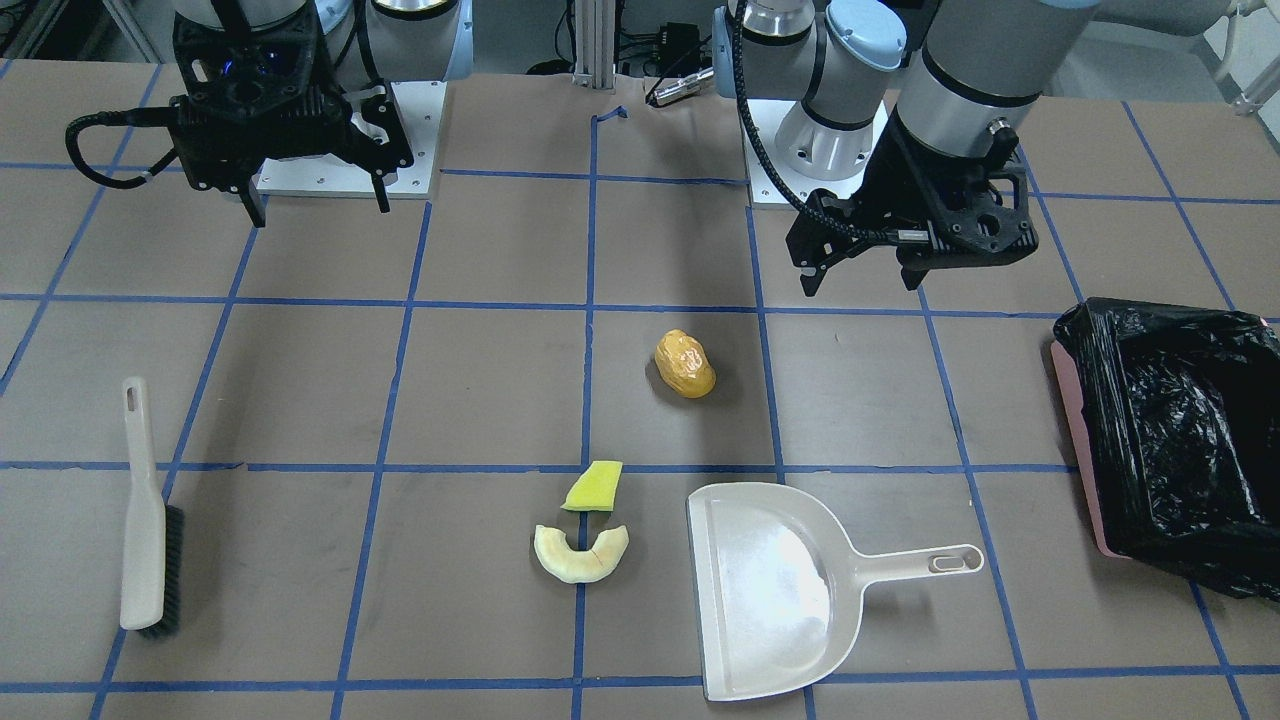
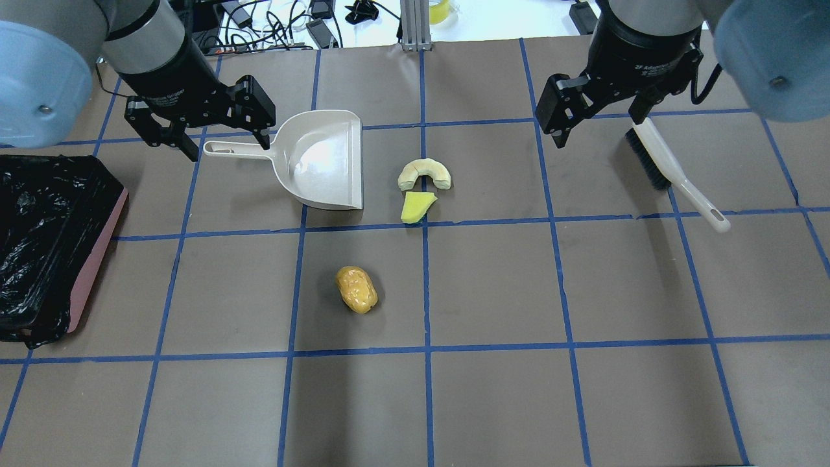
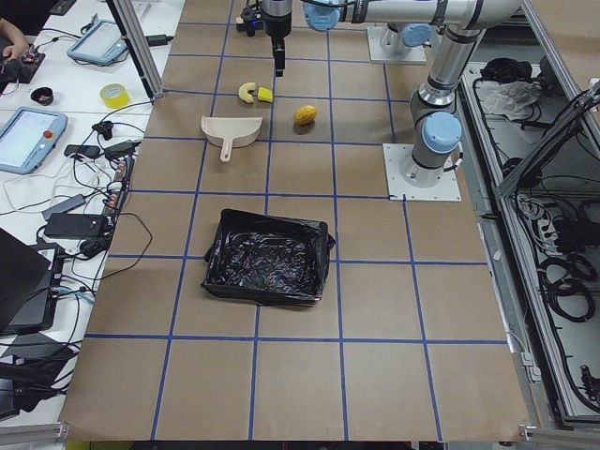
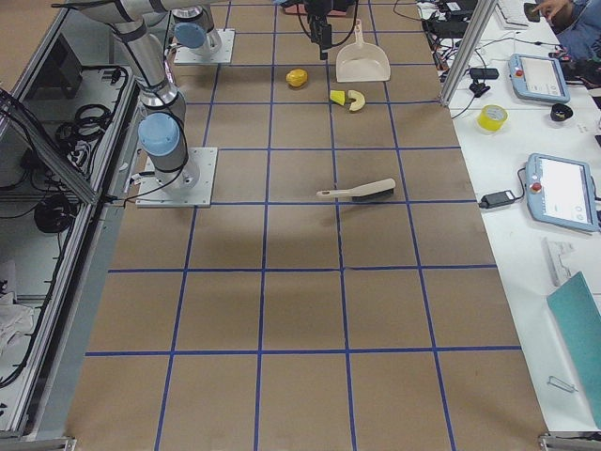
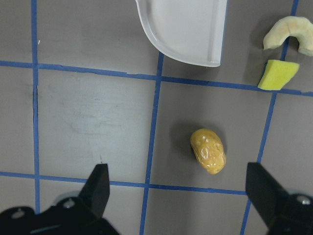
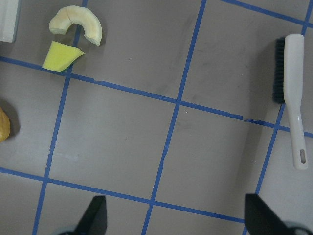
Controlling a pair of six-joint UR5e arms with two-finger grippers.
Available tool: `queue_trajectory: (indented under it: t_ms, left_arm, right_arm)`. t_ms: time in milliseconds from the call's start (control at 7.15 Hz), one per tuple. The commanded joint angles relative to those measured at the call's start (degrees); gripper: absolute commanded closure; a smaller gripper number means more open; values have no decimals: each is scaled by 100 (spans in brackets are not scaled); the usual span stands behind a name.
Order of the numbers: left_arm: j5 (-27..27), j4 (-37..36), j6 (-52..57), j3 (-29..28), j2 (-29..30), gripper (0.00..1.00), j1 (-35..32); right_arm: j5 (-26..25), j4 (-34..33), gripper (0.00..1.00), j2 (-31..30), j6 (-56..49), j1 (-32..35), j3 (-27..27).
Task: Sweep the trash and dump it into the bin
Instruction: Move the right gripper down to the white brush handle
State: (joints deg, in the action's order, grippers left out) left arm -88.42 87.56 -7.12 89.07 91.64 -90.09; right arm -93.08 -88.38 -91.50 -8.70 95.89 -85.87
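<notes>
The left gripper (image 1: pixel 860 285) and the right gripper (image 1: pixel 318 212) hang wide open, empty. The orange lump (image 1: pixel 685 364), green wedge (image 1: pixel 593 487) and cream slice (image 1: pixel 581 553) lie mid-table near the dustpan (image 1: pixel 770 590); the bin (image 1: pixel 1075 430) sits at the robot's left.

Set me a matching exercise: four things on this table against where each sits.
1 glossy orange-yellow lump
2 yellow-green sponge wedge
3 cream plastic dustpan
4 white-handled black-bristled brush

A beside the pale cream crescent slice
B on the robot's right, apart from the rest
C alone inside one taped square
D handle pointing toward the black-lined pink tub

Pairs: 1-C, 2-A, 3-D, 4-B.
</notes>
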Motion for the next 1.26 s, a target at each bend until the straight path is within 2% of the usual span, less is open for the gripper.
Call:
queue_trajectory:
  t_ms: [0,140,420,560,840,980,1119]
  left_arm:
    - [0,-20,0,5,12,0,0]
    - [0,-20,0,5,12,0,0]
    - [0,-28,0,48,3,0,0]
    - [0,-37,-9,49,12,0,0]
    - [0,-64,0,49,12,0,0]
    - [0,-72,0,49,12,0,0]
    - [0,-64,0,49,12,0,0]
  right_arm:
    - [-34,-47,0,26,-61,-17,0]
    - [17,-22,0,61,-149,-331,0]
    - [53,-65,0,446,-1155,-929,-96]
    - [36,-309,1,675,-1499,-1253,-184]
    - [62,-1474,1,1202,-2929,-2158,-805]
    - [53,-1776,1,1300,-3240,-2440,-974]
    - [62,-1771,1,1301,-3278,-2530,-967]
